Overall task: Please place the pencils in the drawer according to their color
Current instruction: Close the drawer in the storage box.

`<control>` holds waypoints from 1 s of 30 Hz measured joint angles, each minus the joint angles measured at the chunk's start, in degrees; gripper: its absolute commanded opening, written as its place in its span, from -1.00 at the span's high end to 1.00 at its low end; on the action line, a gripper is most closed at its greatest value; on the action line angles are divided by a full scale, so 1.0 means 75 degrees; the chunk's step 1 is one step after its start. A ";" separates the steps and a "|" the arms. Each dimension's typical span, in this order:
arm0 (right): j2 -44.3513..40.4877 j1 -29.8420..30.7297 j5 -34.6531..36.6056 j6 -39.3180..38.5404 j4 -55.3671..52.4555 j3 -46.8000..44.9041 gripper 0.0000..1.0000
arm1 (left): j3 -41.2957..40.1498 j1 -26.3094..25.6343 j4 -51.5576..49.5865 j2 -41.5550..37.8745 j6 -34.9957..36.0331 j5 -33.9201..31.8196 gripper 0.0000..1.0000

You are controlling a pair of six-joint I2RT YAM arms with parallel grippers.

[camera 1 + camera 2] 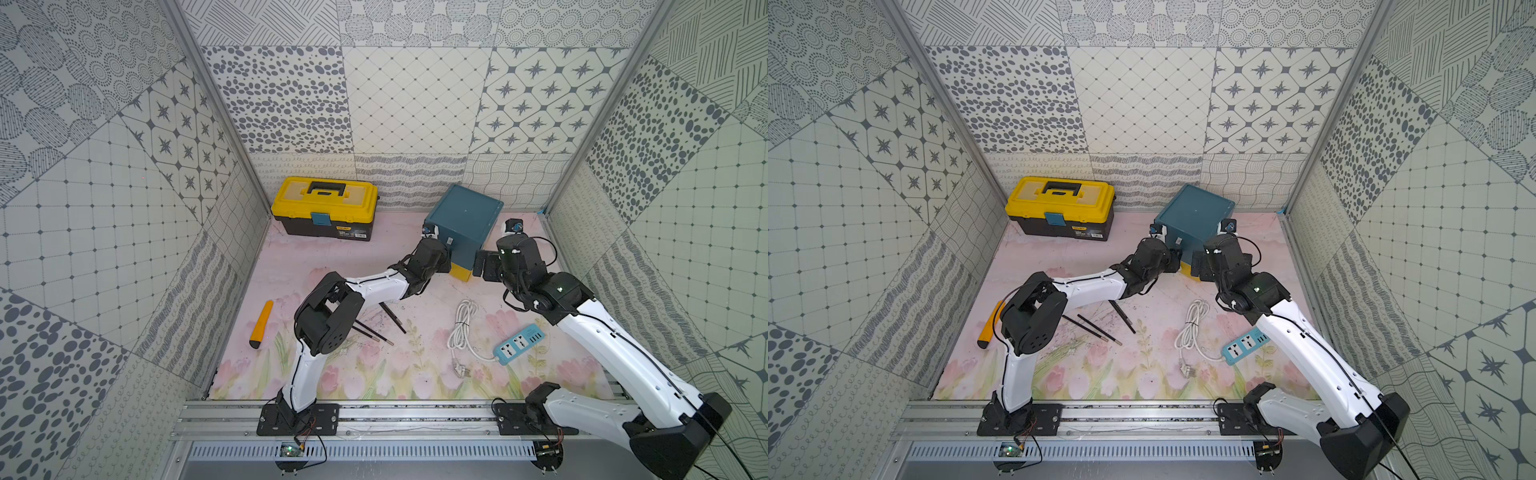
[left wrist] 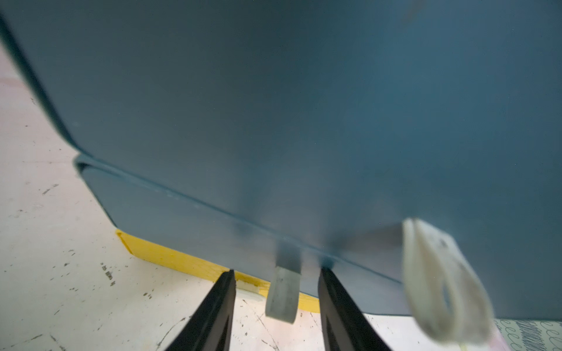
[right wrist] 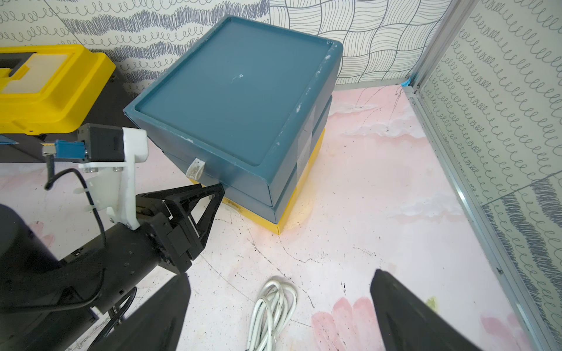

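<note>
1 yellow toolbox (image 1: 324, 208) stands at the back wall, left of the chest (image 1: 463, 216). 1 orange stick (image 1: 262, 324) lies near the left wall. 1 white cable (image 1: 461, 332) and 1 blue power strip (image 1: 519, 345) lie by the right arm, which covers part of the strip in a top view. 3 dark pencils (image 1: 1098, 328) lie on the mat mid-floor, well apart from the chest, with their far ends hidden under the left arm. The chest shows 3 drawers, 2 teal over 1 yellow. The left gripper (image 2: 277, 271) is at its front, its fingers apart on either side of 1 tab (image 2: 282, 296) without touching it. The right gripper (image 3: 279, 273) hovers near the chest's front corner, spread wide and holding nothing.
</note>
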 measured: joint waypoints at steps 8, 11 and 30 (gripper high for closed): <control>0.0000 0.0000 -0.0050 0.0000 0.0006 0.0000 -0.97 | 0.0189 -0.0006 -0.0003 0.0093 -0.0003 -0.0023 -0.01; 0.0000 0.0000 -0.0064 0.0000 0.0006 0.0000 -0.97 | 0.0192 -0.0006 -0.0003 0.0090 -0.0035 -0.0032 -0.05; 0.0000 -0.0047 -0.0119 0.0006 0.0020 -0.0003 -0.97 | -0.1891 0.0644 0.0405 -0.0495 -0.2713 0.1107 -0.53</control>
